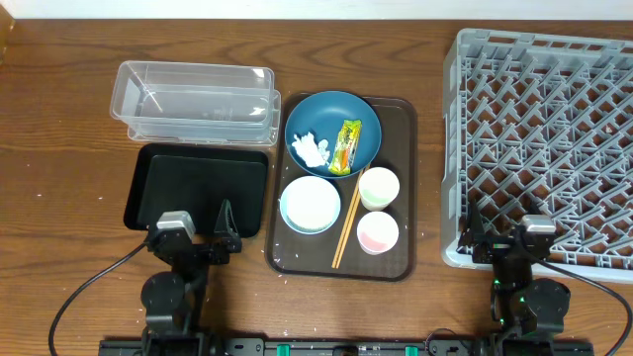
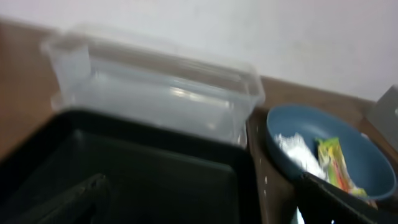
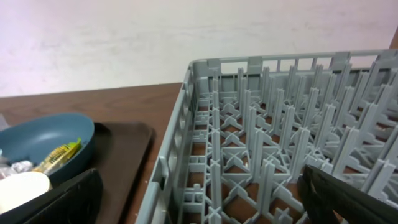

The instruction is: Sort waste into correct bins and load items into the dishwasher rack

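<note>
The dark-blue bowl (image 1: pixel 332 133) on the brown serving tray holds the crumpled white tissue (image 1: pixel 310 148) and the yellow-green wrapper (image 1: pixel 347 145); it also shows in the left wrist view (image 2: pixel 323 149) and the right wrist view (image 3: pixel 43 140). In front of it are the light-blue bowl (image 1: pixel 311 204), a white cup (image 1: pixel 379 187), a pink-inside cup (image 1: pixel 378 232) and the chopsticks (image 1: pixel 346 220). The clear tub (image 1: pixel 195 102) and black tray (image 1: pixel 198 188) lie at the left. The grey rack (image 1: pixel 544 148) is at the right. My left gripper (image 1: pixel 201 225) (image 2: pixel 205 205) is open over the black tray's near edge. My right gripper (image 1: pixel 504 235) (image 3: pixel 202 199) is open at the rack's near-left corner.
The brown serving tray (image 1: pixel 396 257) sits between the black tray and the rack. A few white specks lie at its front-left corner (image 1: pixel 280 259). Arm bases and cables run along the table's front edge.
</note>
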Motion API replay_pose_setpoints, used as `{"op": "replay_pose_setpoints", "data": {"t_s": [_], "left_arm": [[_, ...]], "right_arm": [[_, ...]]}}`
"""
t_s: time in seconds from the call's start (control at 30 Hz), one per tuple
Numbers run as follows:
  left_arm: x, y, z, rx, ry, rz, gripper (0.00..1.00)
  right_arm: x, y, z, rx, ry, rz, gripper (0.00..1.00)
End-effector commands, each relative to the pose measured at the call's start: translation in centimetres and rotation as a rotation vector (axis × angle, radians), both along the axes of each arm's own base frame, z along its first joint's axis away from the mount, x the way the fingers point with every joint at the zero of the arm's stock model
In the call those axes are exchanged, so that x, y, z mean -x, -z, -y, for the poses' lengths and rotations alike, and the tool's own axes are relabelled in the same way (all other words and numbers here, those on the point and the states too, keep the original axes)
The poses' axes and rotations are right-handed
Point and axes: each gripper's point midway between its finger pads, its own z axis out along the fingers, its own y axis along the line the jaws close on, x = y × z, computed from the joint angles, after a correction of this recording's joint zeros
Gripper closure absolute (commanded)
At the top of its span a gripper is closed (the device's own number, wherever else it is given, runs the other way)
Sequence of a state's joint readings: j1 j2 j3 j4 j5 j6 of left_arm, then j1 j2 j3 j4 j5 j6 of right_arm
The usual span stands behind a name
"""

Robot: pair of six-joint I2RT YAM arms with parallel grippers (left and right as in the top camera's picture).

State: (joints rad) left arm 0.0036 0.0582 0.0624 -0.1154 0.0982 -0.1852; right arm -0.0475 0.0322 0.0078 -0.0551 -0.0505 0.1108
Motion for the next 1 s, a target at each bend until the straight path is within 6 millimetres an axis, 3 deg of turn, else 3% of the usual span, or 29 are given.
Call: {"op": "replay_pose_setpoints", "data": {"t_s": [0.0, 0.2, 0.33, 0.5, 0.63, 0.77, 0.97], "left_arm": [[-0.1, -2.1, 0.5, 0.062, 0.016, -0.020, 0.04], [-1.2, -5.1, 0.6, 0.064, 0.022, -0.163, 0.04], [-1.9, -4.8, 0.7, 0.068, 0.016, -0.368, 0.04], [-0.9, -3.6, 0.8, 0.076, 0.010, -0.702, 0.04], [-0.7, -3.9, 0.8, 0.081, 0.007, -0.833, 0.04], [-2.1, -4.7, 0.9, 0.084, 0.013, -0.799, 0.04], [-6.7, -7.7, 3.4, 0.127, 0.136, -0.613, 0.06]], "right_arm": [[0.1, -2.0, 0.1, -0.016, 0.012, 0.038, 0.01], [-0.1, -5.5, 1.7, 0.068, 0.103, 0.035, 0.01], [-1.6, -6.9, 1.8, 0.078, 0.099, -0.052, 0.01], [-4.1, -6.6, 1.8, 0.081, 0.090, -0.260, 0.01], [-5.8, -5.4, 1.8, 0.081, 0.080, -0.431, 0.01], [-7.3, -4.9, 0.8, 0.055, 0.020, -0.489, 0.01], [-7.6, -4.6, 0.6, 0.051, 0.007, -0.495, 0.01]]}}
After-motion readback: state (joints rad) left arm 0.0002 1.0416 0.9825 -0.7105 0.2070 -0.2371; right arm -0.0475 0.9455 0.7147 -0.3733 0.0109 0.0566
